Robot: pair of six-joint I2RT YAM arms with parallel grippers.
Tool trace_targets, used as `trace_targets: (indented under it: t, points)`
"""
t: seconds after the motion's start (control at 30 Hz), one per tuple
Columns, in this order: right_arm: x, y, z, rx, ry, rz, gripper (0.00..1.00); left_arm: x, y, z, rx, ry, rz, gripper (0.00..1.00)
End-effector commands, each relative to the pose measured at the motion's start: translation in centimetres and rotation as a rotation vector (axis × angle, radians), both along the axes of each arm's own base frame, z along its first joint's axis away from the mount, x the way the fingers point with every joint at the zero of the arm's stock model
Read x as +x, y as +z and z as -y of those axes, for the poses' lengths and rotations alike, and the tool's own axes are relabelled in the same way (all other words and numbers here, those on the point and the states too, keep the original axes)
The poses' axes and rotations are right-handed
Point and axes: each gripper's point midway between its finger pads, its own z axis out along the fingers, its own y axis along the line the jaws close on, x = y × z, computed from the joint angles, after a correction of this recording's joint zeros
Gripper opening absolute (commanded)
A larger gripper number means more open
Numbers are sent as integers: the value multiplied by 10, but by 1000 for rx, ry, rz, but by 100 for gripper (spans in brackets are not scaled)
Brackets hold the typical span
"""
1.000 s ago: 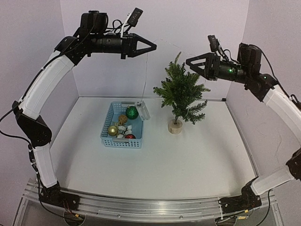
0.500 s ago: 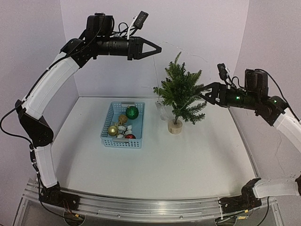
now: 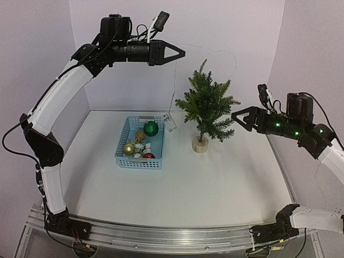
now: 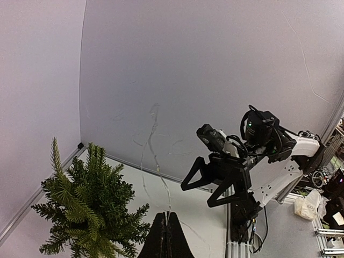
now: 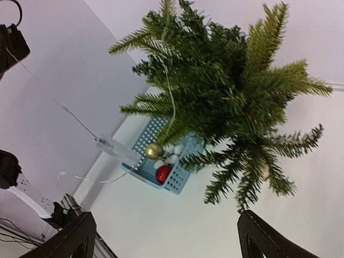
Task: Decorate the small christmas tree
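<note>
The small christmas tree [image 3: 207, 107] stands near the counter's [image 3: 188, 188] far edge; the right hand [image 3: 235, 115], spread and empty, has dropped from its top, so the thin wire [image 3: 173, 86] pinched by the left hand [image 3: 181, 54] now hangs over it.

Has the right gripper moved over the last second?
Yes. Judged against the tree, the right gripper has dropped from level with the treetop to level with the lower branches, and has shifted slightly right, away from the trunk.
</note>
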Motion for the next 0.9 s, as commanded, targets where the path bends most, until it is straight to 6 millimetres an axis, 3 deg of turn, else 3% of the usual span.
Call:
trace_targets:
  t: [0.0, 0.17, 0.23, 0.4, 0.6, 0.87]
  points:
    - [29, 55, -22, 255, 5, 30, 85, 0, 26, -3, -67, 9, 65, 0]
    - [52, 38, -31, 302, -32, -38, 82, -1, 28, -2, -75, -1, 69, 0]
    - [56, 43, -39, 349, -1, -35, 82, 0, 27, -1, -74, 0, 72, 0]
    - [45, 53, -52, 354, 116, 10, 82, 0, 28, -2, -72, 3, 83, 0]
    - [38, 29, -53, 286, 142, -21, 82, 3, 31, -3, -78, 21, 96, 0]
    - [31, 29, -42, 244, 110, 19, 84, 6, 35, -5, -81, 43, 117, 0]
